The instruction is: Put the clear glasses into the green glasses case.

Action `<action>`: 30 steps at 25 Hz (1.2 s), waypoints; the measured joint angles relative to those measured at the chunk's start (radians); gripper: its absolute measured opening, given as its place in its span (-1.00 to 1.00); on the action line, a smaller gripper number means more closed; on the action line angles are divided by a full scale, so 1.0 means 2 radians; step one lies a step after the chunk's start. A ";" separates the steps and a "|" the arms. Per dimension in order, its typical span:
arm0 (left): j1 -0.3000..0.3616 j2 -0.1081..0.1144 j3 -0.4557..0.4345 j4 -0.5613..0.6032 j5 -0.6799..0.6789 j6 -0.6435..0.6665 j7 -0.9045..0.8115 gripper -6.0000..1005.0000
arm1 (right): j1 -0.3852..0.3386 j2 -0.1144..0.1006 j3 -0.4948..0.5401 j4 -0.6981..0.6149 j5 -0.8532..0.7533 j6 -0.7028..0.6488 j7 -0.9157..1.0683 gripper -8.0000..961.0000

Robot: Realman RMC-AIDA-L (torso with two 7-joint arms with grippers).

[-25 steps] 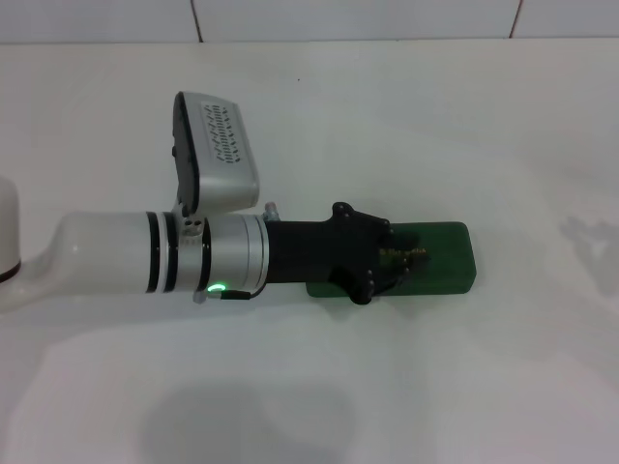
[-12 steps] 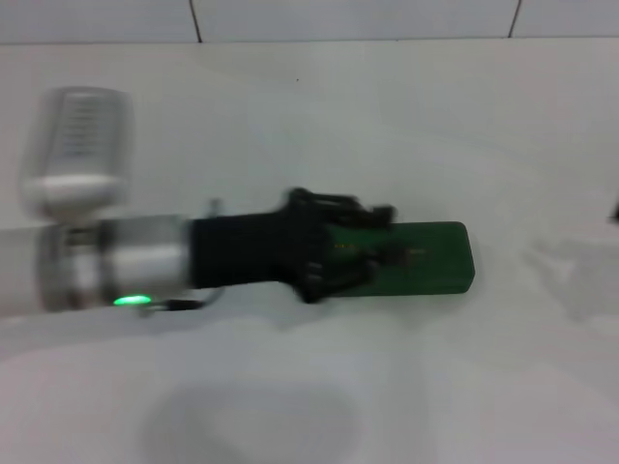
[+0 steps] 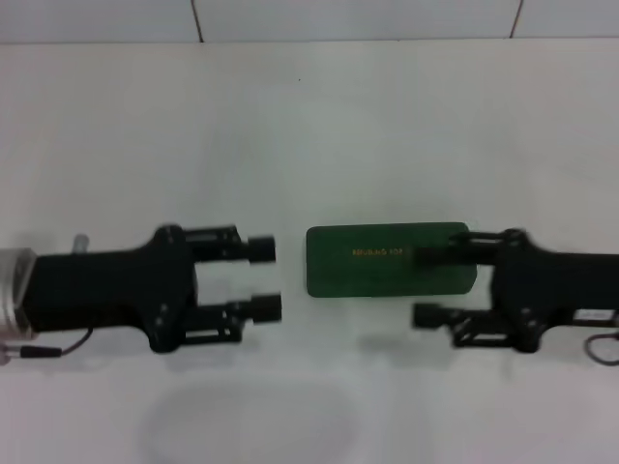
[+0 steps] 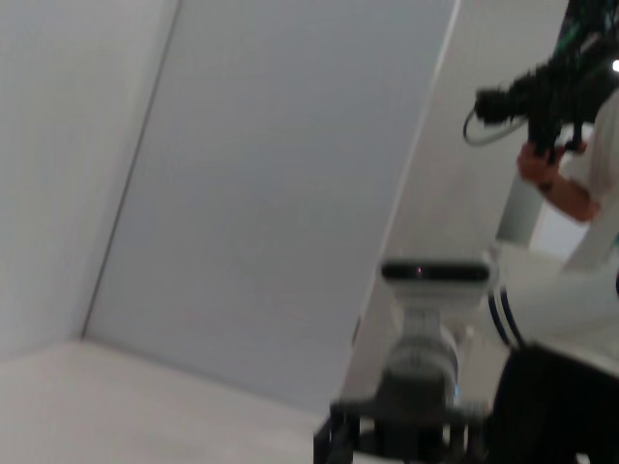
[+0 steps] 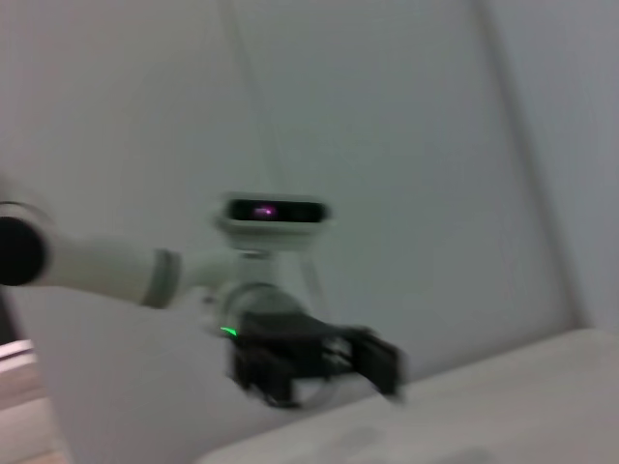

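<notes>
Dark green glasses case (image 3: 387,261) lying closed on my white bench (image 3: 309,126), my left tool (image 3: 261,278) spread just beside its left end, my right tool (image 3: 426,285) spread at its right end, upper finger (image 3: 455,251) over the lid.

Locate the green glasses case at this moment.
In the head view the green glasses case lies shut on the white table, between the open left gripper and open right gripper.
</notes>
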 joint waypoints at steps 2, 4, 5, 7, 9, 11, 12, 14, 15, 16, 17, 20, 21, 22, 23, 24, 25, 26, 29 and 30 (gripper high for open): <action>0.002 -0.006 -0.007 0.003 0.022 -0.004 0.000 0.16 | 0.014 0.001 -0.033 0.011 0.020 0.002 0.000 0.31; 0.005 -0.011 -0.015 0.004 0.036 -0.004 0.002 0.20 | 0.022 0.001 -0.058 0.018 0.040 0.007 0.000 0.39; 0.007 -0.012 -0.017 0.004 0.039 -0.004 0.002 0.21 | 0.024 0.001 -0.066 0.020 0.048 0.009 0.000 0.43; 0.012 -0.013 -0.018 0.004 0.043 -0.003 0.001 0.24 | 0.026 0.001 -0.073 0.020 0.062 0.012 0.000 0.51; 0.016 -0.011 -0.018 0.004 0.043 -0.002 0.000 0.26 | 0.026 0.001 -0.075 0.019 0.070 0.011 0.000 0.58; 0.016 -0.009 -0.018 0.004 0.044 -0.002 -0.001 0.27 | 0.023 0.001 -0.076 0.019 0.073 0.009 0.000 0.66; 0.016 -0.008 -0.018 0.004 0.044 -0.002 -0.001 0.28 | 0.022 0.001 -0.076 0.019 0.073 0.008 0.000 0.69; 0.013 -0.006 -0.018 0.004 0.045 -0.001 -0.009 0.28 | 0.020 0.001 -0.080 0.020 0.074 0.008 0.000 0.76; 0.011 -0.004 -0.018 0.004 0.045 -0.001 -0.014 0.28 | 0.020 0.001 -0.083 0.021 0.076 0.008 0.000 0.80; 0.008 -0.003 -0.018 0.004 0.047 -0.001 -0.022 0.29 | 0.020 0.001 -0.087 0.022 0.077 0.008 0.000 0.83; 0.008 -0.003 -0.018 0.004 0.047 -0.001 -0.022 0.29 | 0.020 0.001 -0.090 0.022 0.078 0.008 0.000 0.83; -0.007 0.002 -0.018 0.008 0.066 0.000 -0.048 0.30 | 0.019 0.001 -0.099 0.022 0.080 0.010 0.000 0.82; -0.007 0.002 -0.019 0.012 0.068 0.000 -0.050 0.30 | 0.019 0.001 -0.100 0.023 0.080 0.011 0.000 0.82; -0.008 0.001 -0.021 0.016 0.070 0.000 -0.050 0.30 | 0.019 0.001 -0.100 0.023 0.080 0.012 -0.001 0.82; -0.008 -0.001 -0.023 0.018 0.071 0.000 -0.051 0.31 | 0.019 0.001 -0.101 0.024 0.080 0.012 -0.001 0.82; -0.008 -0.002 -0.026 0.019 0.071 0.000 -0.055 0.31 | 0.019 0.001 -0.101 0.024 0.080 0.012 -0.002 0.82; -0.008 -0.003 -0.027 0.019 0.071 0.000 -0.058 0.31 | 0.019 0.001 -0.101 0.024 0.080 0.012 -0.003 0.82; -0.008 -0.004 -0.028 0.020 0.071 0.001 -0.063 0.32 | 0.017 0.001 -0.101 0.024 0.080 0.012 -0.004 0.82; -0.008 -0.006 -0.032 0.022 0.071 0.004 -0.065 0.33 | 0.013 0.001 -0.101 0.024 0.080 0.012 -0.004 0.82; -0.008 -0.007 -0.035 0.022 0.071 0.004 -0.067 0.33 | 0.012 0.001 -0.101 0.024 0.080 0.012 -0.004 0.82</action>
